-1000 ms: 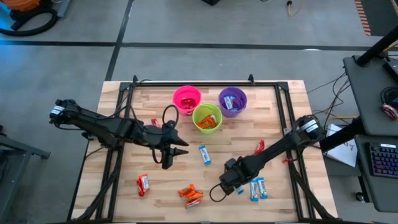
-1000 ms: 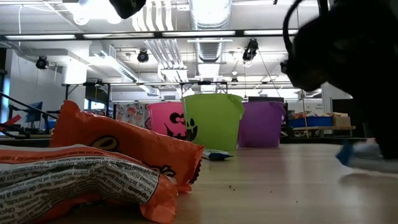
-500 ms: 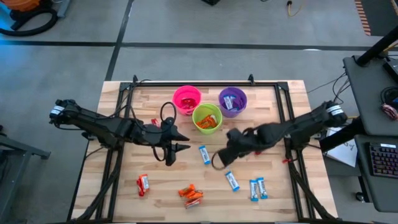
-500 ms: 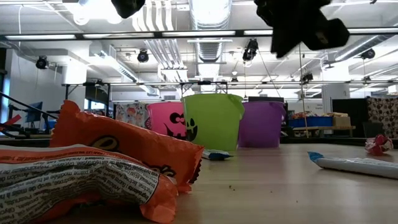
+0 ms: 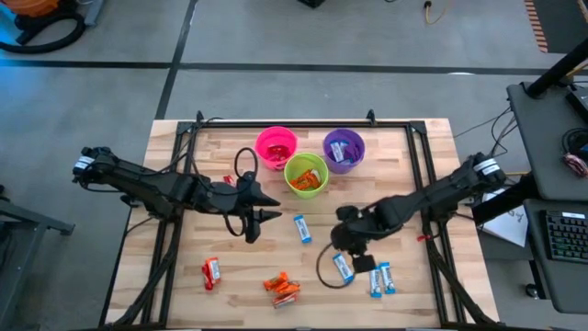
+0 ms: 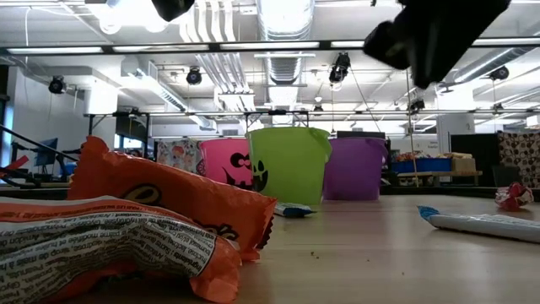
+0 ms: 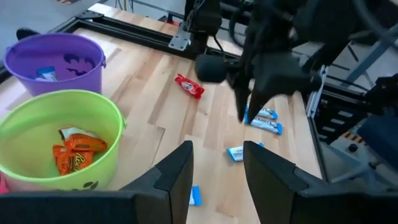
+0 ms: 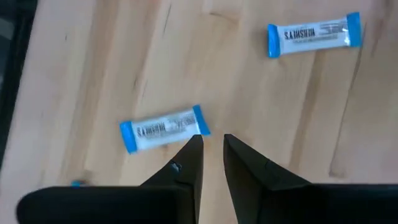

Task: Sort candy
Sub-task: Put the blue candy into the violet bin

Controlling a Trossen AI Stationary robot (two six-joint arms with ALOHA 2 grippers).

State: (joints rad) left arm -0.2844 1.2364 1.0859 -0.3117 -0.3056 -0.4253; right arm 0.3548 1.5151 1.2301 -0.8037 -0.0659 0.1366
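Observation:
Blue-and-white candies lie flat on the wooden table (image 5: 404,198): one (image 8: 163,127) just beside my right gripper's fingertips, another (image 8: 314,34) farther off, two (image 5: 381,279) near the front edge. Red candy (image 5: 211,271) and orange candies (image 5: 282,287) lie front left. My right gripper (image 5: 356,256) hangs above the table, pointing steeply down, its fingers a narrow gap apart with nothing between them. My left gripper (image 5: 274,211) hovers open and empty, left of the green cup (image 5: 306,175).
A pink cup (image 5: 277,147), the green cup holding orange candies and a purple cup (image 5: 344,150) holding blue ones stand together at the far middle. A small red candy (image 5: 424,237) lies at the right. A black frame (image 5: 415,156) runs along the table's edges.
My right gripper has risen from the table near the front edge and rolled about its own axis; it swung toward the cups, then partway back. The blue candy it stood over now lies bare on the table. My left gripper has turned slightly in place.

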